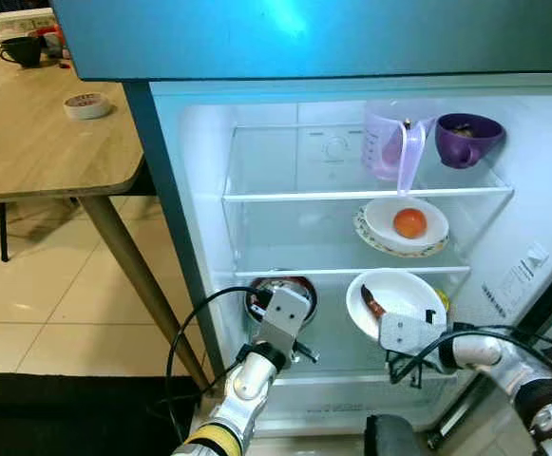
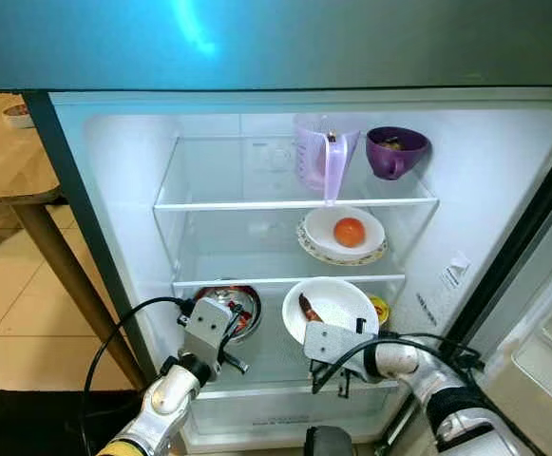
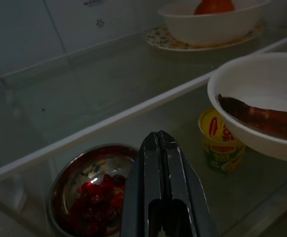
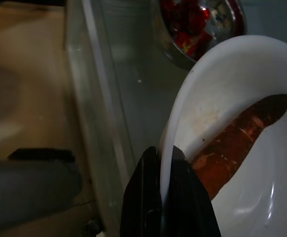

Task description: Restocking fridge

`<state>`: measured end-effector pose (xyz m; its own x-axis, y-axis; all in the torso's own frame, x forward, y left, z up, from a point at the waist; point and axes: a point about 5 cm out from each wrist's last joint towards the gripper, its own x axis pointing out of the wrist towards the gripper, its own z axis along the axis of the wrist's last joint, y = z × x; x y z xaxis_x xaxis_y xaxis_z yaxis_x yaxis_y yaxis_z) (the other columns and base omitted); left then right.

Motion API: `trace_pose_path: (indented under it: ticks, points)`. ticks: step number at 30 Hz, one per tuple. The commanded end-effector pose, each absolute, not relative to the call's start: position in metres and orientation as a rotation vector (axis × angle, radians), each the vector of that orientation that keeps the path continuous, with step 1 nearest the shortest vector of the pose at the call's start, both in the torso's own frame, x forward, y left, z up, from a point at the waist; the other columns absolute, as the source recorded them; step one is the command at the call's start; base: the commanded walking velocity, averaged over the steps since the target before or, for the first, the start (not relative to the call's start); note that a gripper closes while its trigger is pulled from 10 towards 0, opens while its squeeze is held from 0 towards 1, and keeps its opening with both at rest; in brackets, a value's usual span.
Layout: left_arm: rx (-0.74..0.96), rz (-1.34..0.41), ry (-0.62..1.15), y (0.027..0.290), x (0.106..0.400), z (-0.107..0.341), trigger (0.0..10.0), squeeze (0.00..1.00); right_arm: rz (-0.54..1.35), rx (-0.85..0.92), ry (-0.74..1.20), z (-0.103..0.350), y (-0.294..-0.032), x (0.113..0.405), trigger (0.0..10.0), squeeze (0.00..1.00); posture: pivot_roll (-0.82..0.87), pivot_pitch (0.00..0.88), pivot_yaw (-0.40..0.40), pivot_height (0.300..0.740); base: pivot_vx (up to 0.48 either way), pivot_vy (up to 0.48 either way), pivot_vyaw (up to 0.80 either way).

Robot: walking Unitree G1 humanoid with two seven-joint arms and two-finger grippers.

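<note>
In the open fridge (image 1: 199, 190), the right gripper (image 4: 167, 197) pinches the white bowl's (image 1: 396, 299) rim at the bottom shelf's front edge; the left gripper (image 3: 163, 192), fingers together, hovers by the steel bowl (image 3: 91, 192). A wooden table (image 1: 38, 142) stands on the tiled floor (image 1: 57, 313).

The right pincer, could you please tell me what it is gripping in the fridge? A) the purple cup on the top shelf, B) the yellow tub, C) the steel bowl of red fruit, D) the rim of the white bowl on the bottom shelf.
D: in the right wrist view the right pincer has its fingers shut on the rim of the white bowl, which holds a reddish-brown piece of food.
</note>
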<state>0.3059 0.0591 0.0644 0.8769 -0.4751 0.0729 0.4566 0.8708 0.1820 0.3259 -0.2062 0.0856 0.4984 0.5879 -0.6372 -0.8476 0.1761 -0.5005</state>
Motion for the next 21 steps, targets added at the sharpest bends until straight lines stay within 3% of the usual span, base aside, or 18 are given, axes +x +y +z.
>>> trace_pose_path:
  ticks: [1, 13, 21]
  points:
    - [0.154, -0.489, -0.136, 0.056, 0.305, 0.067, 10.0, 0.0, 1.048, -0.937, 0.286, 0.096, -0.202, 0.331, 10.0, 0.0, -0.08, 0.0, 0.003, 0.516, 0.0, 0.0, 0.0]
    - [0.148, -0.416, -0.138, 0.068, 0.302, 0.062, 10.0, 0.0, 1.258, -0.972, 0.314, 0.132, -0.215, 0.321, 10.0, 0.0, -0.08, 0.0, 0.007, 0.516, 0.0, 0.0, 0.0]
    - [0.148, -0.379, -0.151, 0.073, 0.303, 0.064, 10.0, 0.0, 1.29, -0.984, 0.184, 0.151, -0.195, 0.322, 10.0, 0.0, -0.09, 0.0, 0.01, 0.516, 0.0, 0.0, 0.0]
